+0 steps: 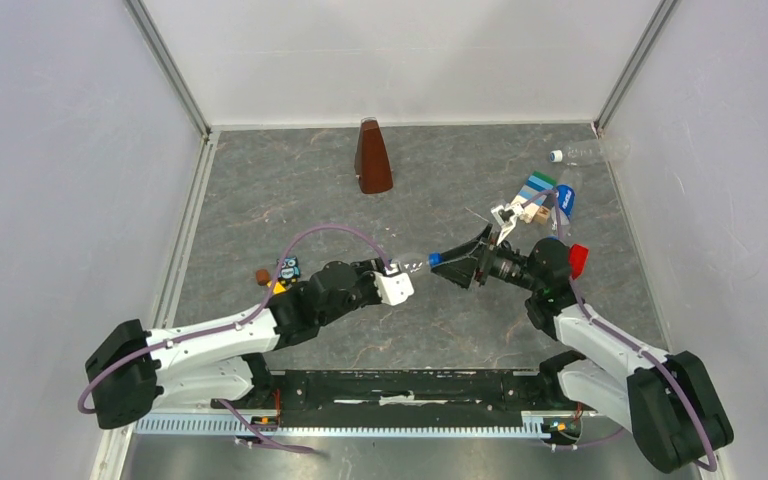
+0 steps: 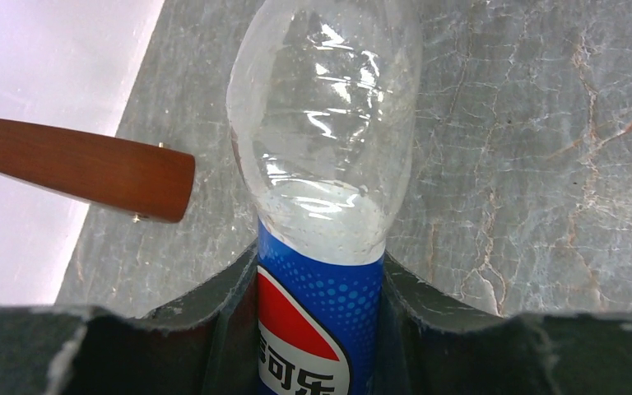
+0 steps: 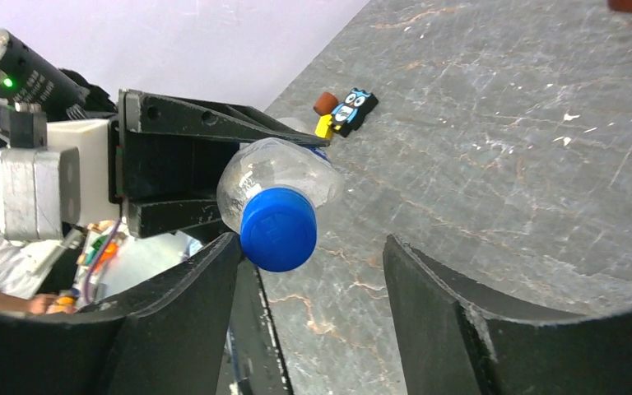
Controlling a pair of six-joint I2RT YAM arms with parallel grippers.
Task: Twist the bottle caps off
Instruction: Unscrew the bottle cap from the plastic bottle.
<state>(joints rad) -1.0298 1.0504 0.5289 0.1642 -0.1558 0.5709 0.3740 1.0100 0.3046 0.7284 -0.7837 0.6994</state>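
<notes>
The left pincer [image 2: 317,284] pinches the light, crushable bottle [image 2: 325,123] at its label, so the spread right pincer [image 3: 311,247] should grasp the stiff blue cap [image 3: 278,229].

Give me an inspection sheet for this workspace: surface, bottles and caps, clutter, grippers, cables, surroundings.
Surface: grey marbled tabletop.
Job's things: labelled bottle held off the table, blue cap on; unlabelled bottle lying far right, white cap on; second labelled bottle behind the right arm, its cap not clear.
Clutter: brown pyramid at the back; toy blocks beside the left arm; striped item, too small to identify.
Grippers: left gripper shut on the labelled bottle; right gripper open, jaws either side of the blue cap.
Cables: purple cables looped along both arms.
Surroundings: white walls, metal frame posts.
</notes>
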